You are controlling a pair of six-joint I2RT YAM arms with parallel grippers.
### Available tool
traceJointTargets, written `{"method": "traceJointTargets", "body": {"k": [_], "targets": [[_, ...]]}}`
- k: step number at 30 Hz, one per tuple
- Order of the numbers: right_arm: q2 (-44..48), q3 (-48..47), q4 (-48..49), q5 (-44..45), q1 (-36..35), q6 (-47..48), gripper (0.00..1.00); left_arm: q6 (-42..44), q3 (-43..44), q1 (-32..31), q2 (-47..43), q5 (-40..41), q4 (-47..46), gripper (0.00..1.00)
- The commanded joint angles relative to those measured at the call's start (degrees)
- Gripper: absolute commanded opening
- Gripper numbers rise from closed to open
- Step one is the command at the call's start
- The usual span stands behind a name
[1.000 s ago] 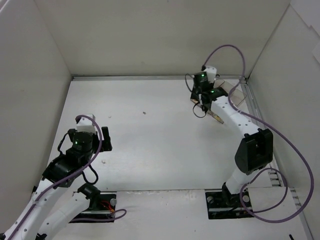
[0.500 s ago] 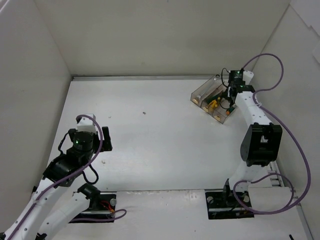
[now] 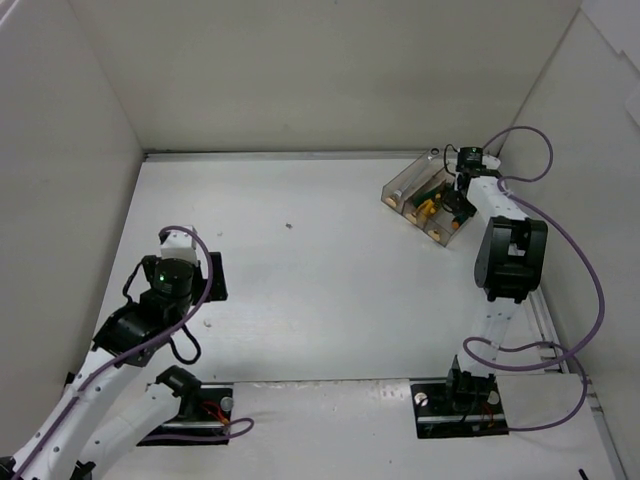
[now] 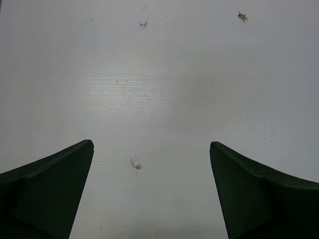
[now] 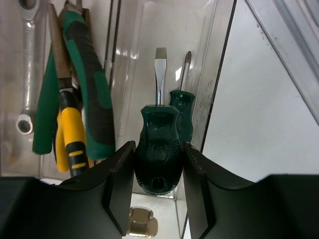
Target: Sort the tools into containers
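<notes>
My right gripper (image 5: 158, 147) is shut on the dark green handle of a flat-blade screwdriver (image 5: 159, 124), held blade-forward over the right compartment of the clear tray (image 5: 220, 59). A second green screwdriver (image 5: 183, 107) lies in that compartment. The middle compartment holds green-handled pliers (image 5: 92, 84) and a yellow-handled tool (image 5: 70, 132). A silver wrench (image 5: 27, 64) lies in the left compartment. In the top view the tray (image 3: 398, 184) sits at the far right with the right gripper (image 3: 456, 195) at its right end. My left gripper (image 4: 151, 149) is open and empty over bare table (image 3: 215, 275).
The enclosure's right wall and its metal rail (image 5: 291, 45) run just beside the tray. A small brass piece (image 5: 142, 222) lies on the tray under the right gripper. White walls close in the table on three sides.
My right arm has swung from the tray's left side, where it hid the tray, to its right end. The left arm has shifted slightly to the right and away.
</notes>
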State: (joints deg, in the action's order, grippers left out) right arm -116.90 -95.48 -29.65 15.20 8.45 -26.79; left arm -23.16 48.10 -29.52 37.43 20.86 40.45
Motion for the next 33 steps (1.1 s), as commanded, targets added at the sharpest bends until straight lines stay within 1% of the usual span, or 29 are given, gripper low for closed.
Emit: {"method": "traceJointTargets", "body": {"k": [1, 2, 3, 5, 6, 8, 9, 10, 13, 14, 16, 17, 19, 20, 22, 23, 24, 25, 26, 27, 28, 31, 33], "targets": [[0.2, -3.5, 2.7, -0.9, 0.9, -1.9, 0.23, 0.6, 0.9, 0.3, 1.1, 0.9, -2.2, 1.0], [0.3, -3.4, 2.7, -0.7, 0.8, -2.1, 0.27, 0.6, 0.8, 0.3, 1.2, 0.9, -2.3, 1.0], [0.4, -3.1, 2.8, -0.6, 0.9, -2.2, 0.36, 0.5, 0.8, 0.3, 1.2, 1.0, -2.3, 1.0], [1.1, -2.9, 2.8, -0.4, 1.0, -2.0, 0.48, 0.6, 0.8, 0.3, 1.2, 1.0, -2.3, 1.0], [1.8, -2.8, 2.8, -0.3, 0.9, -1.7, 0.56, 0.5, 0.9, 0.3, 1.1, 1.0, -2.4, 1.0], [3.1, -2.5, 2.8, -0.4, 0.9, -1.0, 0.63, 0.6, 0.9, 0.3, 1.1, 1.0, -2.2, 1.0], [4.9, -2.2, 2.8, 0.1, 0.9, -0.7, 0.7, 0.5, 0.9, 0.3, 1.2, 1.0, -2.3, 1.0], [6.1, -1.8, 2.9, 0.3, 0.8, -0.6, 0.73, 0.5, 0.9, 0.3, 1.0, 1.0, -2.2, 1.0], [12.0, 0.0, 3.0, 1.1, 0.7, 0.2, 0.78, 0.5, 0.9, 0.3, 0.8, 0.9, -2.3, 1.0], [15.7, 1.3, 3.1, 1.2, 0.5, 0.5, 0.78, 0.5, 0.9, 0.3, 0.6, 0.8, -2.4, 1.0], [19.3, 2.6, 3.2, 1.0, 0.1, 0.9, 0.8, 0.6, 0.9, 0.3, 0.2, 0.8, -2.5, 1.0], [23.2, 4.1, 3.1, 1.1, -0.3, 1.4, 0.81, 0.6, 0.8, 0.3, -0.1, 0.7, -2.6, 1.0], [27.4, 6.1, 3.2, 0.5, -1.6, 1.9, 0.85, 0.6, 0.7, 0.3, -0.8, 0.8, -2.7, 1.0], [31.5, 8.3, 3.2, 0.2, -2.1, 2.0, 0.86, 0.6, 0.8, 0.3, -1.5, 0.8, -2.6, 1.0], [35.8, 12.3, 3.3, -0.7, -3.6, 2.2, 0.9, 0.4, 0.6, 0.3, -2.4, 1.5, -2.6, 1.0], [40.0, 14.0, 3.4, -1.1, -4.0, 2.2, 0.94, 0.4, 0.6, 0.3, -3.4, 1.5, -2.6, 1.0], [42.1, 15.7, 3.2, -1.7, -4.7, 2.1, 0.97, 0.4, 0.4, 0.3, -4.0, 1.9, -2.7, 1.0], [44.5, 19.2, 3.3, -2.3, -5.1, 1.7, 0.98, 0.2, 0.3, 0.3, -4.6, 2.3, -2.7, 1.0], [49.1, 21.2, 3.3, -3.0, -5.4, 1.5, 0.98, 0.3, 0.2, 0.3, -5.5, 2.3, -2.7, 1.0], [51.6, 23.0, 3.2, -3.5, -6.0, 1.5, 0.98, 0.4, 0.2, 0.3, -6.0, 2.6, -2.7, 1.0], [53.9, 26.6, 3.2, -4.0, -6.4, 1.6, 0.98, 0.3, 0.1, 0.3, -6.5, 3.0, -2.7, 1.0], [65.8, 33.2, 3.2, -6.3, -7.7, 2.7, 0.98, 0.5, -0.1, 0.3, -7.8, 3.7, -2.9, 1.0], [70.7, 36.1, 3.1, -8.2, -8.4, 3.8, 0.98, 0.6, -0.1, 0.3, -7.8, 4.1, -2.8, 1.0]]}}
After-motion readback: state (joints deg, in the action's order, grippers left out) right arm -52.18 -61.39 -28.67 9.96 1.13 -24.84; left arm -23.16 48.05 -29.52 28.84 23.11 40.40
